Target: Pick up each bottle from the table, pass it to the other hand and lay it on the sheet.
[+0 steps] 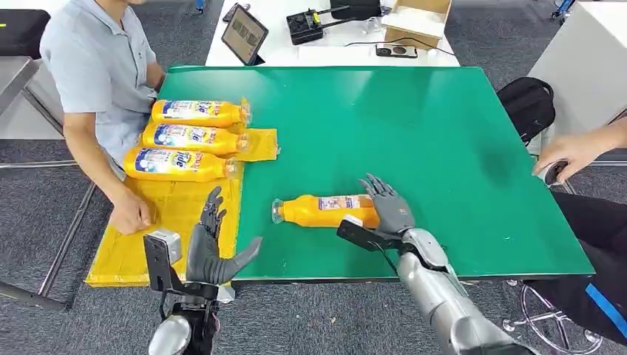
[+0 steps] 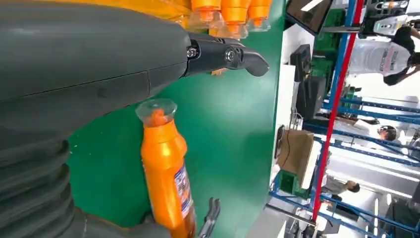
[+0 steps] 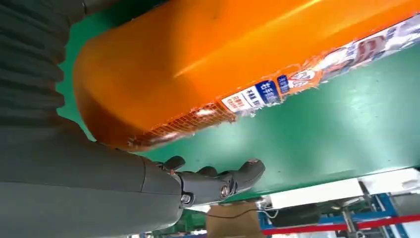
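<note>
four orange plastic bottles with blue-and-white labels are seen in the head view. three of them (image 1: 196, 138) are laid side by side on the yellow sheet (image 1: 166, 218) at the left edge of the green table top (image 1: 414, 126), caps pointing toward the table's middle. the fourth orange bottle (image 1: 322, 210) lies on its side on the green surface near the front edge, its clear cap pointing toward the sheet. the right hand (image 1: 386, 207) is placed at the bottle's base end, fingers spread over it; whether the bottle is actually gripped cannot be told. the left hand (image 1: 211, 248) is held upright at the table's front edge beside the sheet, fingers apart and nothing in it. a person in a grey shirt (image 1: 100, 63) is seated at the left, one hand (image 1: 131, 214) resting on the sheet. another person's hand (image 1: 573, 155) is seen at the right edge, off the table.

in the left wrist view, the lying bottle (image 2: 166, 171) is seen on the green surface with its clear cap nearest the camera; the left hand's dark fingers (image 2: 230, 55) are extended above the table, apart from the bottle, holding nothing. the caps of the three laid bottles (image 2: 228, 15) are seen beyond.

in the right wrist view, the bottle's orange base and label (image 3: 223, 64) are seen very close. the right hand's fingers (image 3: 223, 181) are extended beside it, above the green surface, and contact cannot be judged.
</note>
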Robot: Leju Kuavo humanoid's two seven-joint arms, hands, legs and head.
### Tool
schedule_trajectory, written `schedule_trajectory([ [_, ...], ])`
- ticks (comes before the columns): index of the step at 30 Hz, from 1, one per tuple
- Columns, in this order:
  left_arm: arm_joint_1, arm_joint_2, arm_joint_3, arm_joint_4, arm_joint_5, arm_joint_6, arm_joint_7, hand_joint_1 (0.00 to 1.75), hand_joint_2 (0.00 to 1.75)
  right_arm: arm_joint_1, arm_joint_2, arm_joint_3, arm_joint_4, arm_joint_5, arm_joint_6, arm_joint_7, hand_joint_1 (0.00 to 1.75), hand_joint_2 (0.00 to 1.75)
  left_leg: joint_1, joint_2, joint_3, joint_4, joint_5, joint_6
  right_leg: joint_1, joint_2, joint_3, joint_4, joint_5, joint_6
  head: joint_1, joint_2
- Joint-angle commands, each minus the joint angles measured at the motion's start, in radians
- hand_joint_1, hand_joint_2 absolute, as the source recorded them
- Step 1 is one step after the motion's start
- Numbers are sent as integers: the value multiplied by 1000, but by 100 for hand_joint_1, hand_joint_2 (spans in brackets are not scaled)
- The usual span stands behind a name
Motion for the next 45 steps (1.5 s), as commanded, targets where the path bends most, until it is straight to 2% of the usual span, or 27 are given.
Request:
schedule_trajectory([
  [1, -69, 31, -5, 110, 19, 1, 9, 0, 175, -154, 41, 82, 193, 12, 37, 21, 0, 175, -1, 3, 4, -1, -1, 1, 0, 2, 3, 0, 0, -3, 0, 0],
  [10, -87, 31, 0, 130, 50, -7, 16, 0, 175, -181, 73, 93, 236, 3, 79, 29, 0, 175, 0, 1, 3, -1, 0, 1, 0, 0, 2, 0, 0, -2, 0, 0],
  [15, -73, 44, 7, 116, 61, -11, 24, 0, 175, -207, 67, 123, 271, 10, 188, 116, 3, 175, -1, 3, 5, -1, -1, 1, 0, 1, 3, 0, -1, -3, 0, 0],
  [16, -73, 44, 9, 116, 61, -10, 24, 0, 175, -211, 65, 126, 275, 12, 199, 129, 40, 175, 0, 2, 3, -1, -1, 1, 0, 1, 2, 0, 0, -2, 0, 0],
  [17, -73, 44, 14, 116, 64, -9, 26, 0, 175, -217, 62, 129, 283, 14, 216, 146, 131, 175, -1, 1, 2, -1, 0, 1, 0, 0, 2, 0, 0, -2, 0, 0],
  [19, -71, 44, 20, 117, 72, -14, 33, 0, 175, -225, 57, 143, 293, 24, 243, 163, 138, 175, 0, 1, 4, -1, -1, 1, 0, 0, 3, -1, 0, -3, 0, 0],
  [22, -71, 44, 20, 117, 72, -14, 33, 0, 175, -225, 57, 143, 293, 24, 243, 163, 138, 175, 0, 0, 4, -1, 0, 1, 0, -1, 4, -1, 0, -2, 0, 0],
  [23, -71, 44, 20, 117, 72, -14, 33, 0, 175, -225, 57, 143, 293, 24, 243, 163, 150, 175, 0, 0, 3, -1, 0, 1, 0, -1, 3, -1, 0, -2, 0, 0],
  [24, -70, 44, 23, 119, 77, -21, 39, 0, 175, -229, 59, 152, 298, 31, 263, 189, 154, 175, 0, 0, 5, -1, 0, 1, 1, -2, 4, -2, 0, -3, 0, 0],
  [29, -56, 47, 36, 122, 89, -55, 61, 0, 175, -250, 63, 195, 313, 66, 319, 276, 152, 175, 0, 0, 3, -1, 0, 1, 0, 0, 3, -1, 0, -1, 0, 0],
  [32, -57, 45, 44, 125, 95, -65, 65, 0, 175, -262, 62, 213, 320, 83, 335, 305, 164, 175, 0, 0, 4, -1, 0, 1, 0, -1, 4, -1, 0, -2, 0, 0],
  [37, -60, 48, 49, 128, 101, -75, 70, 0, 175, -273, 63, 219, 326, 86, 364, 318, 173, 175, 0, -1, 5, -1, 0, 1, 1, -2, 5, -1, 0, -2, 0, 0],
  [41, -70, 51, 52, 136, 104, -83, 67, 0, 175, -276, 71, 201, 321, 64, 368, 306, 171, 175, 0, -1, 5, -1, 0, 1, 0, -1, 4, -1, 0, -2, 0, 0],
  [45, -65, 55, 47, 136, 116, -91, 53, 0, 175, -228, 73, 99, 299, -70, 385, 172, 175, 175, 0, -1, 8, -2, 0, 2, 1, -2, 8, -2, -1, -3, 0, 0],
])
